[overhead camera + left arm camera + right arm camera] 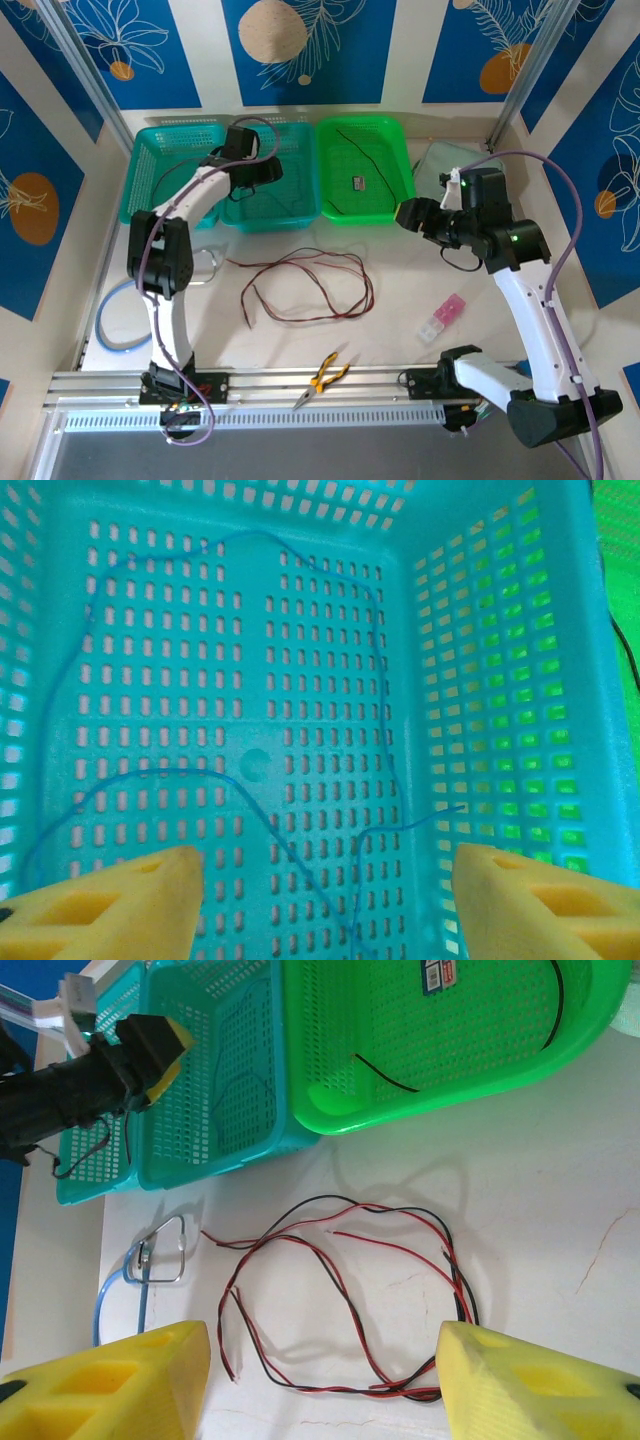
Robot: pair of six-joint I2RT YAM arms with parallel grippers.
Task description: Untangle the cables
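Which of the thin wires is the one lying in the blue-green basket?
The blue wire, looping across the teal basket's floor. The black wire lies in the green basket, and the red and dark wires sit tangled on the table.

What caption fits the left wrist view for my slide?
Left fingers open over the teal basket, one thin blue cable looping loosely across its perforated floor.

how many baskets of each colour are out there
teal: 2 (left teal basket, middle teal basket)
green: 1 (green basket)
total: 3
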